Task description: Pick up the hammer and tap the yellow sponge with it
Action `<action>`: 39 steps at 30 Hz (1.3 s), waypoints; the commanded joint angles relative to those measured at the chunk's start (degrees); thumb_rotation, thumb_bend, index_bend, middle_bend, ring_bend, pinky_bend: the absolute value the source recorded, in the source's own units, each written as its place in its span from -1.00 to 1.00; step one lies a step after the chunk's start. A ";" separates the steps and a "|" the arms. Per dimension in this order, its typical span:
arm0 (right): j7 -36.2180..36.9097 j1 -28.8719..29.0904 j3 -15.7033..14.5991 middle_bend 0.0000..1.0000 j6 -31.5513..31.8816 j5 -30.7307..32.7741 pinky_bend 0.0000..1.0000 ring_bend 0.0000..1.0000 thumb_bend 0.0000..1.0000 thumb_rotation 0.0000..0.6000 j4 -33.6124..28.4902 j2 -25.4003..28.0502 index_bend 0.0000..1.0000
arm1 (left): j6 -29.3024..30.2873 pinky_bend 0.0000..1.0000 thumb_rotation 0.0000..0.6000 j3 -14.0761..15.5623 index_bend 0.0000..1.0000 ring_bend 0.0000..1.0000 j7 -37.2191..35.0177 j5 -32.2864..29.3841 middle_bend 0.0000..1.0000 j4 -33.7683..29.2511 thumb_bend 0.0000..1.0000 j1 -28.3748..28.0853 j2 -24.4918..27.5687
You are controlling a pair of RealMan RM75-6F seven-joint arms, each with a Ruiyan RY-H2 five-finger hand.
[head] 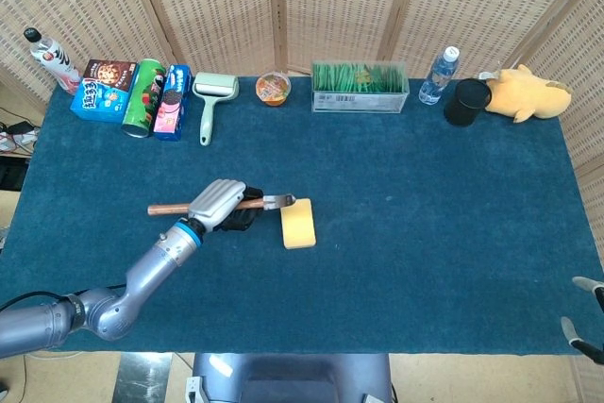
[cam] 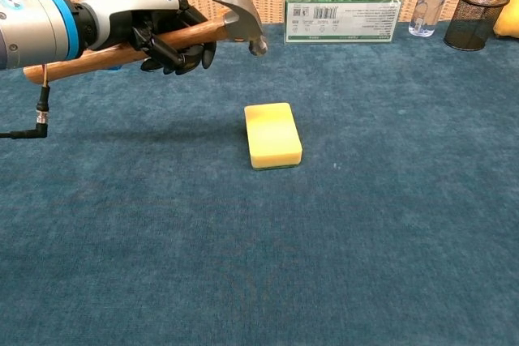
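My left hand [head: 219, 205] [cam: 154, 26] grips the wooden handle of the hammer [head: 253, 203] [cam: 225, 23] and holds it raised in the air. The steel head [cam: 241, 15] points down, up and to the left of the yellow sponge [head: 297, 224] [cam: 272, 134]. That sponge lies flat on the blue cloth with nothing touching it. The handle's end [head: 157, 209] sticks out to the left behind the hand. Only the fingertips of my right hand [head: 585, 318] show at the lower right edge of the head view, spread apart and holding nothing.
Along the table's far edge stand snack boxes [head: 104, 90], a green can [head: 143, 97], a lint roller [head: 211, 101], a cup [head: 273, 88], a green box [head: 360, 88], a water bottle [head: 438, 75], a black mesh cup [head: 466, 101] and a yellow plush [head: 525, 93].
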 commanded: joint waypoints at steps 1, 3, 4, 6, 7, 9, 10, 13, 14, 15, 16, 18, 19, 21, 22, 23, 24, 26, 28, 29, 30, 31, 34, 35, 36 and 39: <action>0.00 0.02 0.00 -0.35 -0.02 -0.04 -0.23 -0.30 -0.34 1.00 0.01 0.02 -0.45 | -0.32 0.58 1.00 0.18 0.39 0.40 0.07 -0.51 0.46 -0.31 0.42 -0.09 0.37; 0.01 0.08 0.00 -0.35 -0.05 -0.17 -0.23 -0.30 -0.34 1.00 0.01 0.04 -0.45 | -0.66 0.58 1.00 0.43 0.39 0.40 0.18 -0.88 0.46 -0.43 0.42 -0.13 0.69; 0.04 0.10 -0.01 -0.35 -0.09 -0.20 -0.23 -0.30 -0.34 1.00 0.02 0.07 -0.45 | -0.81 0.58 1.00 0.52 0.39 0.40 0.27 -1.01 0.46 -0.48 0.42 -0.18 0.82; -0.10 0.19 -0.02 -0.35 -0.16 -0.30 -0.23 -0.30 -0.34 1.00 -0.12 0.06 -0.45 | -1.34 0.58 1.00 0.76 0.39 0.40 0.42 -1.47 0.46 -0.60 0.42 -0.35 1.06; -0.16 0.23 0.01 -0.35 -0.22 -0.27 -0.23 -0.30 -0.34 1.00 -0.20 0.10 -0.45 | -1.69 0.58 1.00 0.88 0.39 0.40 0.45 -1.81 0.46 -0.65 0.41 -0.48 1.15; -0.23 0.22 0.04 -0.35 -0.22 -0.21 -0.23 -0.30 -0.34 1.00 -0.26 0.14 -0.45 | -2.98 0.58 1.00 1.24 0.39 0.40 0.60 -2.63 0.46 -0.68 0.41 -0.93 1.51; -0.29 0.26 0.05 -0.35 -0.31 -0.17 -0.23 -0.30 -0.34 1.00 -0.35 0.18 -0.45 | -3.65 0.58 1.00 1.42 0.39 0.40 0.75 -3.11 0.46 -0.66 0.41 -1.21 1.70; -0.35 0.06 0.04 -0.35 -0.02 -0.13 -0.23 -0.30 -0.34 1.00 -0.47 0.28 -0.45 | -6.14 0.58 1.00 1.67 0.39 0.40 0.62 -5.65 0.46 -0.62 0.40 -2.32 2.02; -0.34 0.03 0.03 -0.35 0.04 -0.16 -0.23 -0.30 -0.34 1.00 -0.48 0.28 -0.45 | -6.92 0.58 1.00 1.66 0.39 0.40 0.50 -6.58 0.46 -0.61 0.40 -2.73 2.13; -0.38 0.00 0.06 -0.35 0.10 -0.13 -0.23 -0.30 -0.34 1.00 -0.46 0.24 -0.45 | -7.76 0.58 1.00 1.68 0.39 0.40 0.36 -7.55 0.46 -0.56 0.40 -3.17 2.21; -0.41 -0.06 0.08 -0.35 0.16 -0.02 -0.23 -0.30 -0.34 1.00 -0.41 0.19 -0.45 | -8.82 0.58 1.00 1.78 0.39 0.40 0.35 -8.72 0.46 -0.35 0.40 -3.83 2.23; -0.40 -0.10 0.07 -0.35 0.14 0.06 -0.23 -0.30 -0.34 1.00 -0.35 0.12 -0.45 | -9.70 0.58 1.00 1.97 0.39 0.40 0.61 -9.87 0.46 0.05 0.40 -4.64 2.15; -0.37 -0.12 0.04 -0.35 0.10 0.08 -0.23 -0.30 -0.34 1.00 -0.32 0.10 -0.45 | -10.01 0.58 1.00 2.14 0.39 0.40 0.84 -10.47 0.46 0.31 0.40 -5.08 2.00; -0.32 -0.16 0.00 -0.35 0.07 0.10 -0.23 -0.30 -0.34 1.00 -0.23 0.03 -0.45 | -10.74 0.58 1.00 2.43 0.39 0.40 1.01 -11.85 0.46 0.74 0.40 -5.91 1.65; -0.26 -0.13 0.06 -0.35 0.02 0.17 -0.23 -0.30 -0.34 1.00 -0.22 0.06 -0.45 | -11.55 0.58 1.00 2.51 0.39 0.40 0.81 -12.88 0.46 1.09 0.40 -6.47 1.34; -0.22 -0.14 0.08 -0.35 -0.01 0.25 -0.23 -0.30 -0.34 1.00 -0.19 0.07 -0.45 | -12.05 0.58 1.00 2.63 0.39 0.40 0.85 -13.60 0.46 1.50 0.40 -6.99 1.10; -0.15 -0.17 0.08 -0.35 -0.03 0.31 -0.23 -0.30 -0.34 1.00 -0.15 0.07 -0.45 | -12.33 0.58 1.00 2.80 0.39 0.39 1.02 -14.20 0.46 1.97 0.40 -7.51 0.76; -0.07 -0.21 0.11 -0.35 -0.02 0.41 -0.23 -0.30 -0.34 1.00 -0.06 0.04 -0.45 | -12.44 0.58 1.00 3.22 0.39 0.40 1.59 -15.17 0.46 2.88 0.40 -8.40 -0.07; 0.08 -0.28 0.17 -0.35 0.04 0.53 -0.23 -0.30 -0.34 1.00 0.05 0.01 -0.45 | -12.59 0.58 1.00 3.73 0.39 0.39 2.34 -16.62 0.46 4.01 0.40 -9.63 -1.27; 0.29 -0.37 0.17 -0.35 0.07 0.66 -0.23 -0.30 -0.34 1.00 0.18 -0.04 -0.45 | -13.15 0.58 1.00 4.23 0.39 0.39 3.15 -17.95 0.46 5.23 0.40 -10.97 -2.57; 0.48 -0.44 0.15 -0.35 0.09 0.70 -0.23 -0.30 -0.34 1.00 0.31 -0.08 -0.45 | -13.32 0.58 1.00 4.74 0.39 0.40 4.02 -19.24 0.46 6.43 0.40 -12.10 -3.57; 0.68 -0.51 0.14 -0.35 0.11 0.75 -0.23 -0.30 -0.34 1.00 0.44 -0.10 -0.45 | -13.35 0.58 1.00 5.40 0.39 0.40 5.03 -20.54 0.46 7.34 0.40 -13.20 -4.34; 1.23 -0.77 0.19 -0.35 0.29 1.01 -0.23 -0.30 -0.34 1.00 0.85 -0.18 -0.45 | -13.33 0.58 1.00 7.88 0.39 0.39 8.62 -25.18 0.46 9.60 0.40 -16.88 -6.42; 1.39 -0.85 0.20 -0.35 0.35 1.08 -0.23 -0.30 -0.34 1.00 0.95 -0.18 -0.45 | -13.51 0.58 1.00 8.69 0.39 0.40 9.65 -26.68 0.46 10.06 0.40 -18.00 -6.89; 1.59 -0.97 0.21 -0.35 0.47 1.11 -0.23 -0.30 -0.34 1.00 1.09 -0.22 -0.45 | -13.83 0.58 1.00 9.71 0.39 0.40 10.91 -28.87 0.46 10.49 0.40 -19.56 -7.27; 2.06 -1.25 0.17 -0.35 0.74 1.15 -0.23 -0.30 -0.34 1.00 1.39 -0.29 -0.45 | -14.25 0.58 1.00 11.49 0.39 0.40 12.94 -33.24 0.47 10.40 0.40 -22.70 -6.98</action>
